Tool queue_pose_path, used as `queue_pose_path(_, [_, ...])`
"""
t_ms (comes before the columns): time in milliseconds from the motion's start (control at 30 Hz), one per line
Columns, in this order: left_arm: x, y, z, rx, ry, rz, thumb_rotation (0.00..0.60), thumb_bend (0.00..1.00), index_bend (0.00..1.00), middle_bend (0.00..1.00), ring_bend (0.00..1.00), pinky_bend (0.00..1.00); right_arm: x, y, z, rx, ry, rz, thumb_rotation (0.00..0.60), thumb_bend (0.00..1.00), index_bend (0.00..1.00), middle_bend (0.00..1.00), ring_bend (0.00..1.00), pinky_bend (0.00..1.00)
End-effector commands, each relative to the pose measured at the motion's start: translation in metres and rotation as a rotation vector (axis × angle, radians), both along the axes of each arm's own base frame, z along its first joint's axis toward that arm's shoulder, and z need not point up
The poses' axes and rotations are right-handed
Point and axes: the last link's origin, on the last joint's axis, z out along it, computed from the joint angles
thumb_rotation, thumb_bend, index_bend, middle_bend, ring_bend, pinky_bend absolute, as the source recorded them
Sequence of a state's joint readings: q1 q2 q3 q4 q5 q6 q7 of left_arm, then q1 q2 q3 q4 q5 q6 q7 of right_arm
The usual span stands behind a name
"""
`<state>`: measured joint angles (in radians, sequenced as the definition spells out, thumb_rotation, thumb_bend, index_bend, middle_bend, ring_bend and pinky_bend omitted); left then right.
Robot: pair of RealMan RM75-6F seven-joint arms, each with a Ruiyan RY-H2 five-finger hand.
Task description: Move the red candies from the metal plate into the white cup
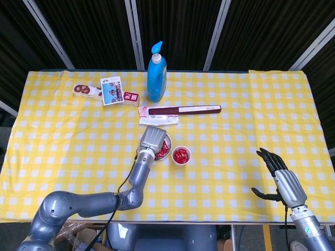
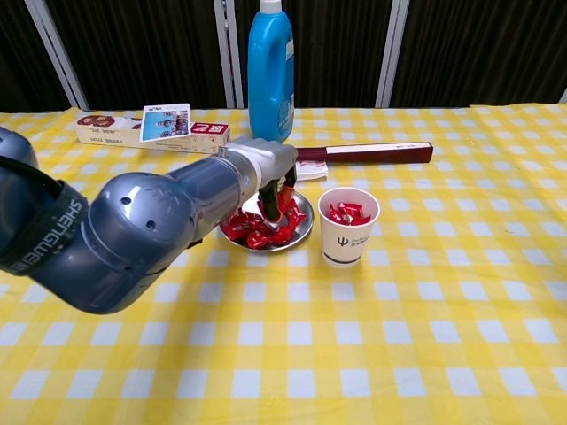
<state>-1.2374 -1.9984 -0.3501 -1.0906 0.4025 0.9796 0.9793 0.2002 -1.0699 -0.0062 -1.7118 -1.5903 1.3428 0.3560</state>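
1. at the near right edge of the yellow checked tablecloth [image 1: 63, 157], the right hand [image 1: 280, 178] hangs with its dark fingers spread and nothing in them (only the head view shows it).
2. near the middle of the table, the white cup [image 2: 347, 227] stands upright with red candies [image 2: 347, 212] already inside it.
3. just left of the cup, the metal plate [image 2: 301, 232] holds a heap of red candies [image 2: 251, 234].
4. over that plate, the left hand [image 2: 270, 177] points its fingers down, and a red candy [image 2: 285, 197] sits pinched at the fingertips (still in the heap, from the chest view).
5. beyond the plate, a long dark red box [image 1: 183, 110] lies flat, with a small white packet [image 1: 158, 120] beside it.
6. farther back, a blue pump bottle [image 1: 156, 76] stands upright.
7. to its left, a snack box [image 1: 104, 92] lies on the cloth with a card on top.
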Motion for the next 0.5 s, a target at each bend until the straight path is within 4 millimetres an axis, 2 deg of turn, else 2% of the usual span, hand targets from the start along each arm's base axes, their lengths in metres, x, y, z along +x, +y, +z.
queue_pose_path(33, [0.001,0.001,0.010,0.015,-0.018,-0.001,0.600,0.43,0.58,0.88,0.95,0.97,0.000,0.000,0.000,-0.002,0.002,0.001,0.600,0.28,0.00,0.00,0.00,0.00])
queue_pose_path(233, [0.021,-0.003,0.030,0.021,-0.086,-0.049,0.600,0.43,0.58,0.88,0.95,0.97,0.000,0.000,0.000,-0.003,0.007,0.001,0.600,0.28,0.00,0.00,0.00,0.00])
queue_pose_path(500, [0.051,-0.024,0.048,-0.015,-0.169,-0.132,0.600,0.43,0.58,0.88,0.95,0.97,0.000,0.000,0.000,-0.008,0.010,0.001,0.600,0.28,0.00,0.00,0.00,0.00])
